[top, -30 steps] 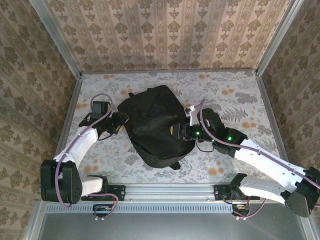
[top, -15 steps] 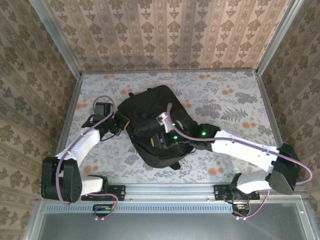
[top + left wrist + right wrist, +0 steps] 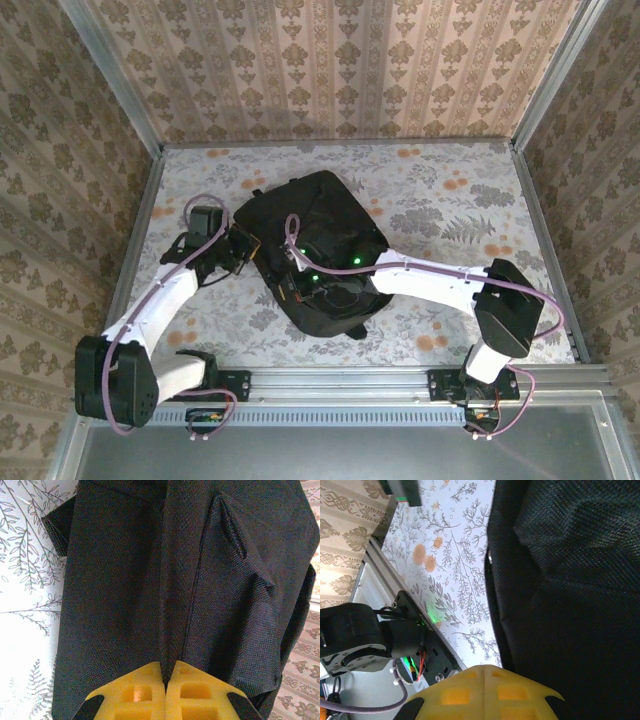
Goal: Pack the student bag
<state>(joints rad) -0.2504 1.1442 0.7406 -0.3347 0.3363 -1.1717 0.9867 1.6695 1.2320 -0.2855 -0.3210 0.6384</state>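
right gripper (image 3: 485, 671) swung across student bag (image 3: 335, 212), left gripper (image 3: 165, 674) — pinching its fabric

Black woven bag (image 3: 320, 215). Table (image 3: 450, 210): white, grey fern sprigs, orange blooms at 5 o'clock from the bag. Walls (image 3: 340, 70): beige damask stripes. Yellow fingers (image 3: 195, 695). White-and-black arms (image 3: 150, 305), lilac cables (image 3: 200, 198).

Soft, even overhead light, faint shadows on the tabletop (image 3: 450, 200), student bag (image 3: 320, 205) a nearly detailless black, tabletop washed white in left wrist view, yellow left hand (image 3: 165, 672) slightly soft up close
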